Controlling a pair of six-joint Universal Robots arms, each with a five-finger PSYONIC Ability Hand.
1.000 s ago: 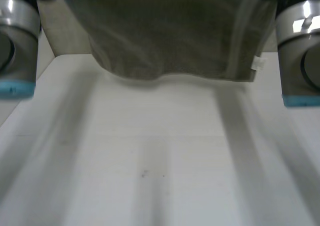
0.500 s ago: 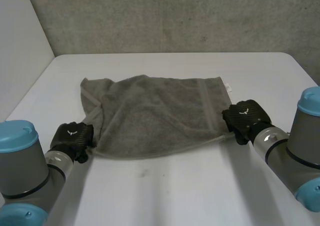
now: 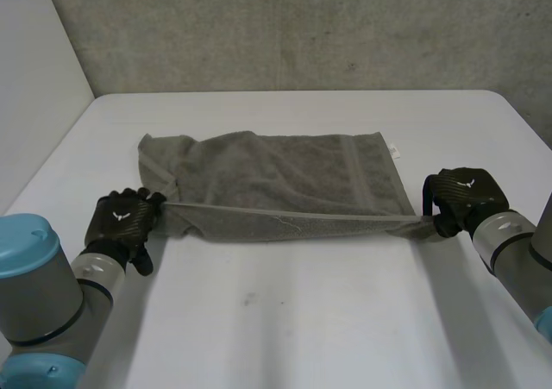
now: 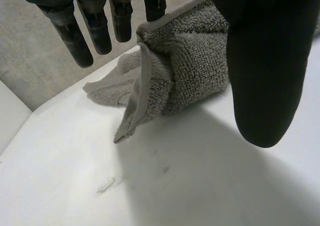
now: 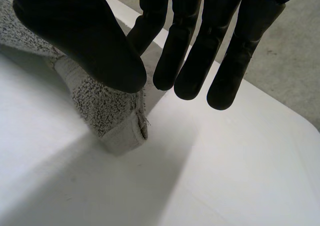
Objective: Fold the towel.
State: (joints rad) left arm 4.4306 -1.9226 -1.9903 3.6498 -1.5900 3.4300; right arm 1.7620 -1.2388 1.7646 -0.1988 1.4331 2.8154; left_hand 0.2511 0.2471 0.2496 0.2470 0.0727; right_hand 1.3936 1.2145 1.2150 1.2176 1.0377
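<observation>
Grey terry towel [image 3: 285,178] is lying across the middle of a white table [image 3: 285,329] in the head view, doubled over into a long band. Its back edge is running level, with a small white tag [image 3: 394,150] sticking out at the upper right corner. Its near edge is stretching as a tight, straight line between the two hands. Bare table is lying open across the whole lower half of the frame, and a narrower bare strip is running behind the towel up to the grey wall [image 3: 302,27]. More bare table is showing at the right, out to the rounded far corner.

At centre left the left hand [image 3: 123,221] is resting low on the table, pinching the towel's near left corner; the left arm [image 3: 43,294] is reaching in from the lower left. In the left wrist view the cloth [image 4: 190,70] is bunching between the thumb [image 4: 260,60] and the fingers [image 4: 95,30], a hem strip hanging loose.

At centre right the right hand [image 3: 461,197] is gripping the near right corner, with the right arm [image 3: 517,251] coming in from the lower right. In the right wrist view the thumb [image 5: 85,40] is pinning the corner [image 5: 107,110] against the nearly straight fingers [image 5: 187,50], the corner's tip touching the table.
</observation>
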